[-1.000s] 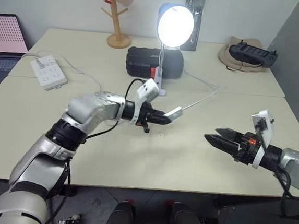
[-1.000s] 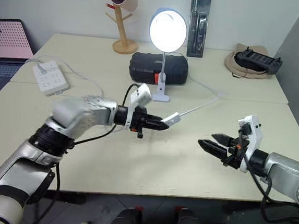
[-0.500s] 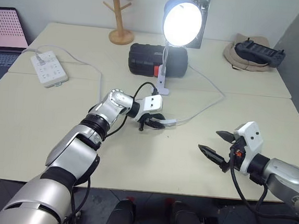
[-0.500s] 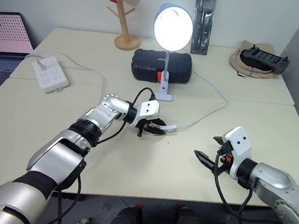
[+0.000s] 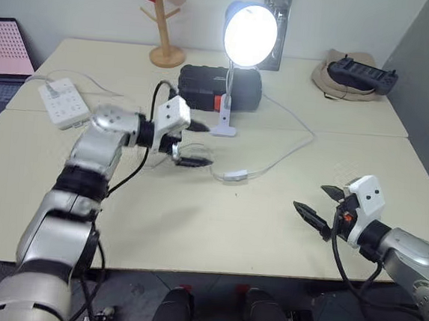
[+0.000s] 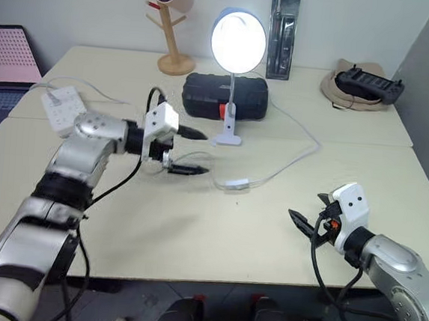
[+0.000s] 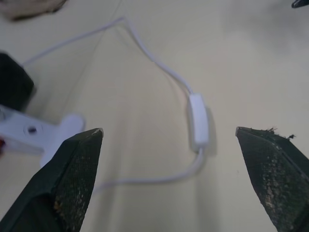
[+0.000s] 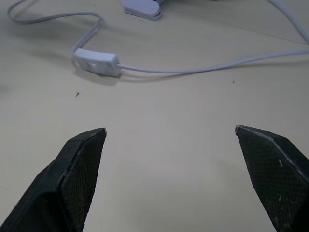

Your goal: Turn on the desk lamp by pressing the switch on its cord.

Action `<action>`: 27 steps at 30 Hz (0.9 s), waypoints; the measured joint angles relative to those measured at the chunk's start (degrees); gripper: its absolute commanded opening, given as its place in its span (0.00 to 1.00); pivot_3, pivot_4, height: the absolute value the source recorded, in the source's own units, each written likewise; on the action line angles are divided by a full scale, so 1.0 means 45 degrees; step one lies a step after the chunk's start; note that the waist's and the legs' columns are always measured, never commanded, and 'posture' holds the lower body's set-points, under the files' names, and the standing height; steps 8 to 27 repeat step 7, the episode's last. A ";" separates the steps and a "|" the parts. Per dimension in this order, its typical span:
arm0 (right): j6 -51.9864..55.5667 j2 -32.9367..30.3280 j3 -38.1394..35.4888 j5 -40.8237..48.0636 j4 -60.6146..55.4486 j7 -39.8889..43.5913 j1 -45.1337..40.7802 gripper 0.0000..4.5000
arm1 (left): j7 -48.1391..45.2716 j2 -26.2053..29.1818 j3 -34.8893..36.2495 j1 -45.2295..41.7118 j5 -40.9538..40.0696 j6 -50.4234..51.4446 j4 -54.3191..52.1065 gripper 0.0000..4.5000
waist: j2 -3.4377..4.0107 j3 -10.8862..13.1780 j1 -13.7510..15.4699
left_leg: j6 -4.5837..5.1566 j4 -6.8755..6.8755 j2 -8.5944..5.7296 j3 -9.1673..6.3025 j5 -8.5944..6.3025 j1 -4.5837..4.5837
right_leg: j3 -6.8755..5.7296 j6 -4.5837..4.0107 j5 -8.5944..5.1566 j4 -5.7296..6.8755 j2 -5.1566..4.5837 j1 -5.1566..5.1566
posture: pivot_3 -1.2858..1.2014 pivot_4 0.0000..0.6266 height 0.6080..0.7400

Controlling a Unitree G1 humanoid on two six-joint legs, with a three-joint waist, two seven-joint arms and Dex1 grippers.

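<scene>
**White bulb lit; switch lies free on the table**

White light is seen glowing from the desk lamp (image 5: 249, 34) at upper centre of the head view, its stem rising from a small base on the beige table (image 5: 194, 226). Judged from that glow, the pressing step is taken as done; nothing is held by either arm.

The switch (image 5: 234, 176) is seen lying flat on the table just right of centre, joined at both ends to the cord (image 5: 291, 148), which loops off to the right and back toward the lamp. In the left wrist view the switch (image 7: 198, 119) is seen lying between the two fingertips' lines of sight, apart from both.

The left gripper (image 5: 193, 144) is held left of centre, near the switch and to its left but not touching it, above the table and pointed toward the right of the frame. Its jaws are spread wide and empty. The right gripper (image 5: 321, 207) is held at lower right, well apart from the switch, pointed toward the left of the frame, jaws likewise wide and empty.

Next move, as judged: only withdrawal of the arms is called for, clear of the cord so the switch is not dragged.

Behind the lamp a black case (image 5: 217, 89) is noted; a power strip (image 5: 58, 102) lies at far left.
</scene>
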 measured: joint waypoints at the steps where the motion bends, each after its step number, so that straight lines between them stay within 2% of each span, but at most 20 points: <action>1: -0.0019 0.0066 0.0044 -0.0149 0.0026 0.0006 -0.0111 1.00 | 0.0477 0.0091 0.0284 0.0887 -0.0158 0.0652 -0.0967 0.99 | 0.0000 0.0000 0.0030 | -0.0001 0.0002 0.0002 0.0000 0.0000 0.0001 | -0.0002 -0.0002 0.0000 0.0003 -0.0002 0.0001 | 0.52 0.24 1.00; 3: -0.0040 0.0101 0.0162 -0.0405 0.0170 0.0053 -0.0361 1.00 | 0.1344 0.0389 0.0709 0.2394 -0.0280 0.1754 -0.2744 0.99 | -0.0002 0.0001 0.0088 | -0.0002 0.0007 0.0001 -0.0011 0.0001 0.0002 | -0.0013 -0.0001 0.0000 0.0007 -0.0002 0.0005 | 0.52 0.24 1.00; 7: -0.0060 0.0241 0.0341 -0.0863 0.0450 0.0251 -0.0643 1.00 | 0.2554 0.0925 0.1597 0.4125 -0.0294 0.2868 -0.4540 0.99 | -0.0003 0.0002 0.0230 | -0.0003 0.0013 -0.0012 -0.0032 0.0003 0.0040 | -0.0035 0.0024 -0.0016 0.0005 -0.0009 0.0055 | 0.52 0.24 1.00; 27: -0.0060 0.0241 0.0341 -0.0863 0.0450 0.0251 -0.0643 1.00 | 0.2554 0.0925 0.1597 0.4125 -0.0294 0.2868 -0.4540 0.99 | -0.0003 0.0002 0.0230 | -0.0003 0.0013 -0.0012 -0.0032 0.0003 0.0040 | -0.0035 0.0024 -0.0016 0.0005 -0.0009 0.0055 | 0.52 0.24 1.00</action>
